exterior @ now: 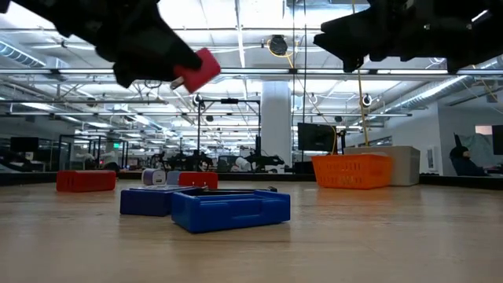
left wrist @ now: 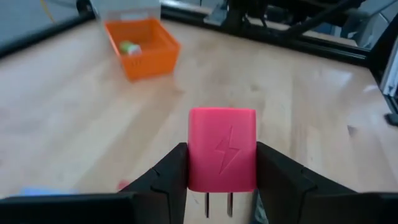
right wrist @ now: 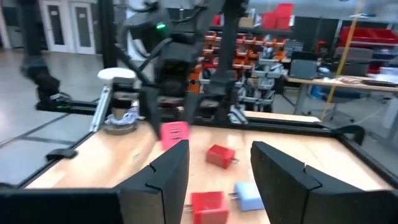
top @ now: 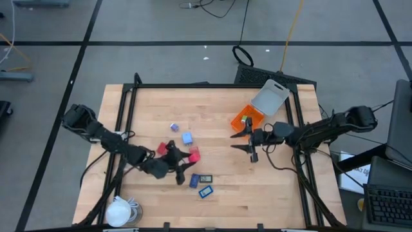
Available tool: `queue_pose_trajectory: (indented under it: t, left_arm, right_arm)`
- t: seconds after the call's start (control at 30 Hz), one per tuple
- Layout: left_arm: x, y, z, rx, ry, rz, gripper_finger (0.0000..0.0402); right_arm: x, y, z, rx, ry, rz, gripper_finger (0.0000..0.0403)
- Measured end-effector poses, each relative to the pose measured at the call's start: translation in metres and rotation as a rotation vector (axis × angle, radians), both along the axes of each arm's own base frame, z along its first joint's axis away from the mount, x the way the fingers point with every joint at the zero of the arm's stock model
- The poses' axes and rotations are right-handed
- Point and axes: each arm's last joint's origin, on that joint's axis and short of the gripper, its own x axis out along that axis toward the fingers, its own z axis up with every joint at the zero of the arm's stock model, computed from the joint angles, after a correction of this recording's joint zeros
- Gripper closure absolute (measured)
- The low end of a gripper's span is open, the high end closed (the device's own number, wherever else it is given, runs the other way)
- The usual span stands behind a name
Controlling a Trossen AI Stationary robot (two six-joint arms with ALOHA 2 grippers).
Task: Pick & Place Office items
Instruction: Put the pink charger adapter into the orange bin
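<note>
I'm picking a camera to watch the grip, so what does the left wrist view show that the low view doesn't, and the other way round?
Only the left wrist view shows the lightning mark and two prongs on the red plug block, and a small item inside the orange tray. Only the low view shows the blue case on the table and the block lifted clear of the wood. Both show the left claw shut on that block, and the tray.

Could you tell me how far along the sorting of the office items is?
One small item already lies in the orange tray. The left gripper holds a red charger block lifted off the table. Red blocks and blue pieces remain on the table; the right gripper is moving, part open, beside the tray.
</note>
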Motion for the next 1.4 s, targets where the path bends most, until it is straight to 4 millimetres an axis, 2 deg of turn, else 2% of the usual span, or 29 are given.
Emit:
queue_pose_trajectory:
  t: [0.27,0.47,0.7,0.87,1.0,1.2,1.4]
  left_arm:
    - [0.014,0.015,0.012,0.120,-0.077,-0.060,0.0250]
    - [0.023,0.026,0.022,0.166,-0.154,-0.174,0.0251]
    - [0.033,0.046,0.030,0.191,-0.224,-0.305,0.0251]
    - [0.038,0.062,0.035,0.165,-0.292,-0.395,0.0251]
    - [0.039,0.067,0.036,0.160,-0.309,-0.424,0.0251]
    - [0.039,0.067,0.036,0.173,-0.307,-0.439,0.0251]
    - [0.039,0.067,0.036,0.169,-0.308,-0.439,0.0251]
  right_arm:
    - [0.011,0.014,-0.016,0.015,0.015,0.049,0.0242]
    - [0.020,0.012,-0.025,0.156,-0.021,-0.049,0.0241]
    - [0.027,0.018,-0.036,0.157,-0.025,-0.028,0.0193]
    - [0.044,0.025,-0.036,0.158,-0.051,-0.010,0.0137]
    - [0.059,0.027,-0.030,0.155,-0.076,-0.007,0.0112]
    - [0.078,0.036,-0.018,0.093,-0.131,0.004,0.0113]
    - [0.084,0.042,-0.010,0.043,-0.168,0.012,0.0121]
